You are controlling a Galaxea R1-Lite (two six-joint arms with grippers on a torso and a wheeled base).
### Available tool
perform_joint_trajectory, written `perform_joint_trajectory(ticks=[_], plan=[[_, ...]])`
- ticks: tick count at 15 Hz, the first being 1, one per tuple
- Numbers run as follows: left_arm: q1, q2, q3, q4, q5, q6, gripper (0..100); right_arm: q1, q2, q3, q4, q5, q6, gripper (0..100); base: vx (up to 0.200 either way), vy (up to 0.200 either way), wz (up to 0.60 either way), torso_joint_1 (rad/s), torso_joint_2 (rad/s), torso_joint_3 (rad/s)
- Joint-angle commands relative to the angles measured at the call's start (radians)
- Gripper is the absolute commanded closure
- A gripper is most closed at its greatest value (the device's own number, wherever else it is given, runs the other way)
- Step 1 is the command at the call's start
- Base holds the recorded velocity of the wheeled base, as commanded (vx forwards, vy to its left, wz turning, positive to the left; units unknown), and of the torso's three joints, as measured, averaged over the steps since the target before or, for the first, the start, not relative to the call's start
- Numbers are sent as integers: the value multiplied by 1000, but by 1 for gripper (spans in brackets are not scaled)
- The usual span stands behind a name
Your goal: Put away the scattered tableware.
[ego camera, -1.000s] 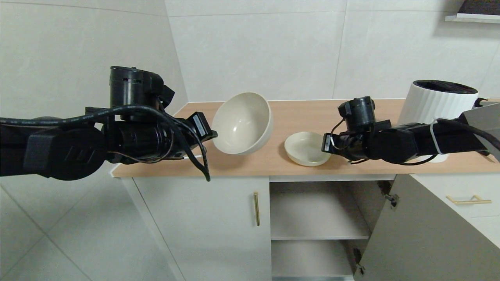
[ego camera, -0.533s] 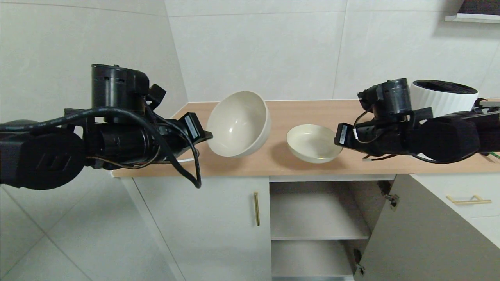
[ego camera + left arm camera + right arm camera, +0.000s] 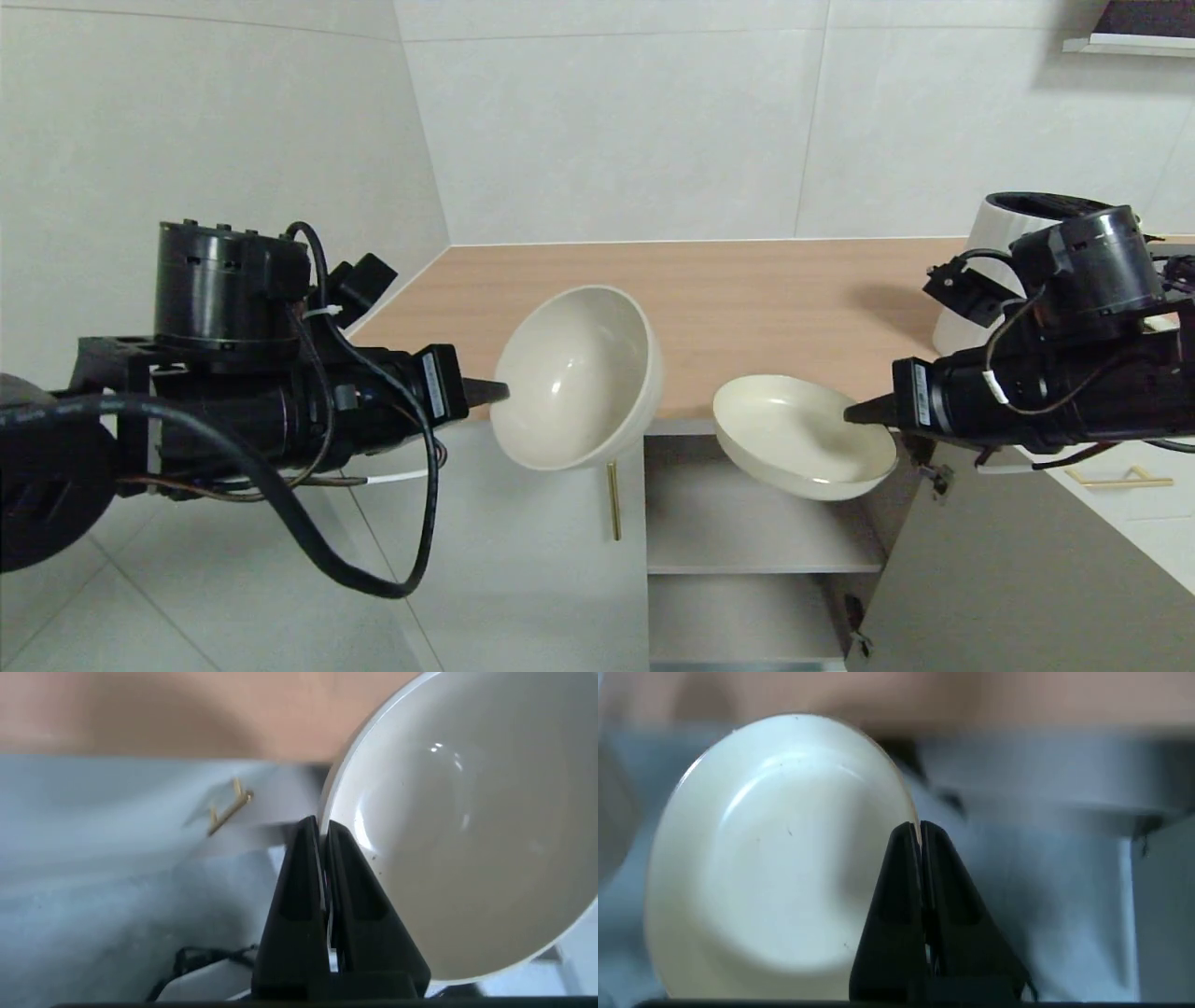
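Big bowl (image 3: 574,378) is pinched at its rim by the left fingers (image 3: 485,392) and the shallow bowl (image 3: 803,439) by the right fingers (image 3: 868,411), both hanging just off the edge of the wooden table (image 3: 747,289) near the open cupboard (image 3: 523,579), so I'd guess those thin rim grips could slip or clip a shelf (image 3: 747,523), tiled walls (image 3: 607,121) behind.

A light wooden countertop (image 3: 747,280) runs along the tiled wall. A white ribbed container (image 3: 985,229) stands upright on it at its right end. Below is a cabinet (image 3: 523,560) with its right door swung open, showing two shelves (image 3: 756,523).
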Motion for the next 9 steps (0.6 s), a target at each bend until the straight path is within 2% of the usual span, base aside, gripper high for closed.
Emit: perform_joint_trajectory(ticks=[1, 3, 9], plan=[[-17, 17, 72, -40, 0, 11, 100, -18, -47, 32, 16, 27, -15, 100, 0, 0, 0, 0, 0, 0], [-19, 38, 112, -99, -1, 9, 100, -18, -22, 37, 18, 32, -18, 100, 0, 0, 0, 0, 0, 0], [-31, 87, 111, -99, -1, 9, 100, -18, 37, 43, 10, 24, -38, 100, 0, 0, 0, 0, 0, 0]])
